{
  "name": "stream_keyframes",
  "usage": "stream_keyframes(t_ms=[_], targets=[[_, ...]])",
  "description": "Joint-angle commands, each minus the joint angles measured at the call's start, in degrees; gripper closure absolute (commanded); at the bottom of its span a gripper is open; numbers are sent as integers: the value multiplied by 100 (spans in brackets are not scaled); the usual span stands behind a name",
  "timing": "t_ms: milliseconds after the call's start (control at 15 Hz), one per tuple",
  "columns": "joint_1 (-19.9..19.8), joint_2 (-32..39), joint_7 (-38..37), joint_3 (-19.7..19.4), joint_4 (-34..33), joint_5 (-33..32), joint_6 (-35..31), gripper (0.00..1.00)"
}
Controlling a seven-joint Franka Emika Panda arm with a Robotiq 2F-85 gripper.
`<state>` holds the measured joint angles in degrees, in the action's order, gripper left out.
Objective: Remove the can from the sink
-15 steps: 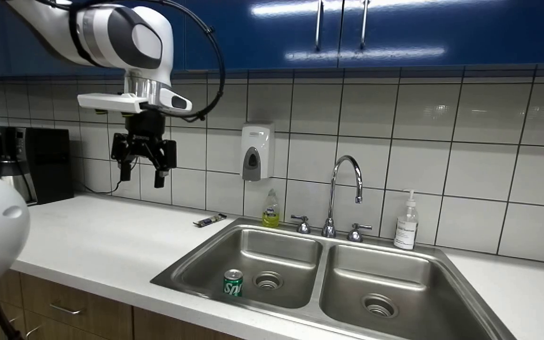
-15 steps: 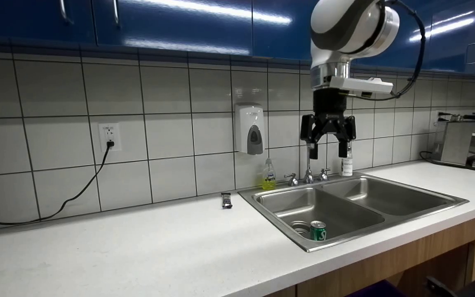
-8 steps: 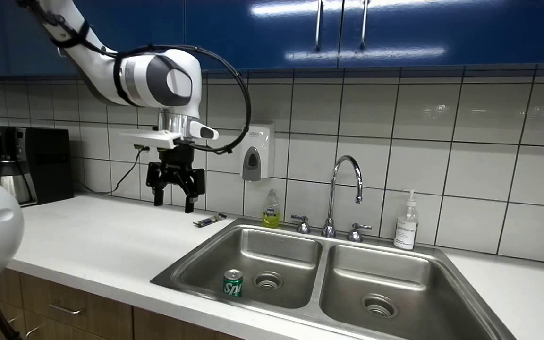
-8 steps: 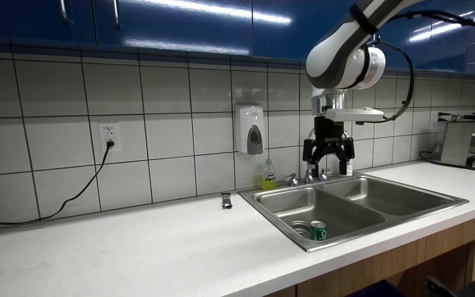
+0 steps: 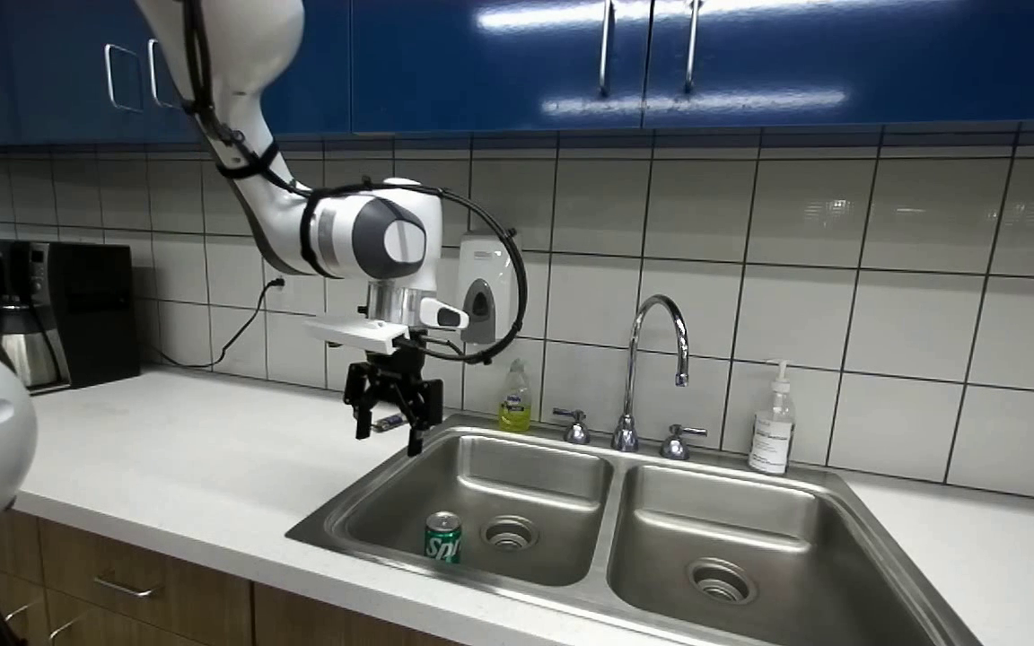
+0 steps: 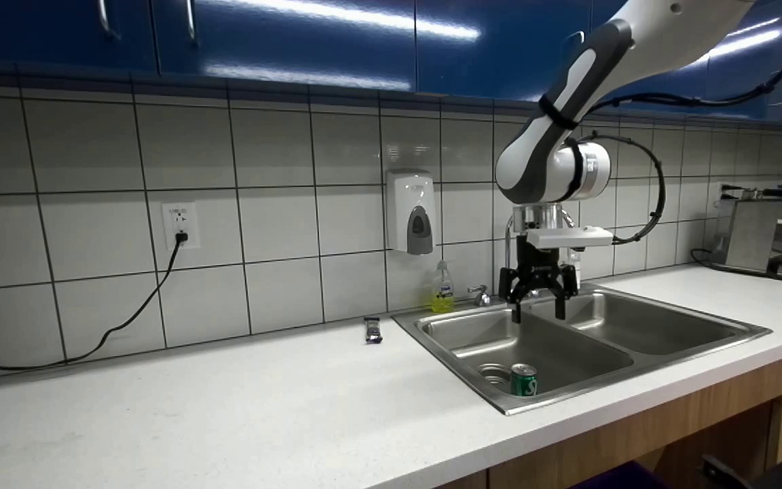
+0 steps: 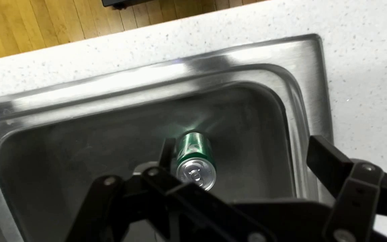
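Note:
The green can [image 5: 442,538] with a silvery top stands upright in a basin of the steel sink [image 5: 609,529], beside the drain. It also shows in an exterior view [image 6: 524,380] and in the wrist view [image 7: 196,154], where a finger link hides part of its top. My gripper [image 5: 389,437] is open and empty. It hangs pointing down, above and apart from the can; it also shows in an exterior view [image 6: 538,312]. In the wrist view the fingers [image 7: 242,149] are wide apart, and the can appears close beside the left finger, the other finger over the sink rim.
Behind the sink stand a chrome faucet [image 5: 629,386], a yellow soap bottle [image 5: 515,399] and a white-labelled pump bottle [image 5: 772,426]. A wrapped bar [image 6: 373,330] lies on the white counter [image 6: 262,407]. A soap dispenser [image 5: 481,287] hangs on the wall near the arm.
My gripper has come down and moved toward the sink, rightward in an exterior view, staying open. The can has not moved.

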<state>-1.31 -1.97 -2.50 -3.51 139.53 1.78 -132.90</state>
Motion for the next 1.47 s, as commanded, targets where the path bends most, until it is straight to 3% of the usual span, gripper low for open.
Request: stream_keyframes(t_ms=[0, 733, 1400], targets=[[-158, 927, 243, -82, -706, -26, -158, 0], [-494, 2812, 655, -53, -2355, 159, -106, 0], [-558, 3319, 847, 141, -2542, 316, -31, 0]])
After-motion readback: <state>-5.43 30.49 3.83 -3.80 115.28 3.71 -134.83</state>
